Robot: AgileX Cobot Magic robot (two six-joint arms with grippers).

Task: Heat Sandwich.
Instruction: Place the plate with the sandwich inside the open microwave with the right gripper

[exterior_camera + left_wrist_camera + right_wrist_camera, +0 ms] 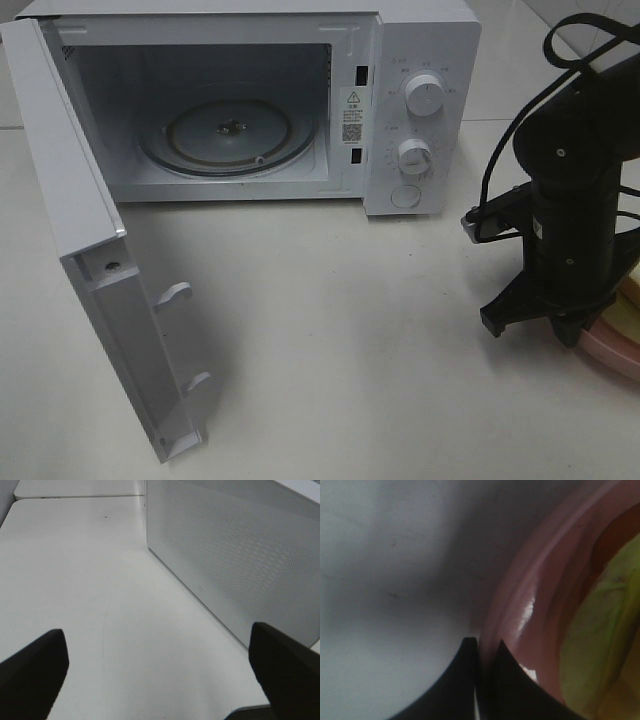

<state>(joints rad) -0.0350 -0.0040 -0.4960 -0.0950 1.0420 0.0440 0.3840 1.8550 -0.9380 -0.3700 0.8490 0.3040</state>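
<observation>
Two hands, two jobs: the right hand (482, 650) has its jaws pressed nearly together on the rim of the pink plate (530, 595), apparently so the sandwich (600, 630) can travel on the plate untouched. Plate and sandwich sit at the right edge of the worktop (350, 330), well apart from the microwave (420, 60). Its door (90, 230) stands swung wide and its glass turntable (230, 135) lies bare, ready to receive them. The left hand (160, 667) hovers wide and empty beside a white perforated panel (240, 555), probably to stay clear of the route
</observation>
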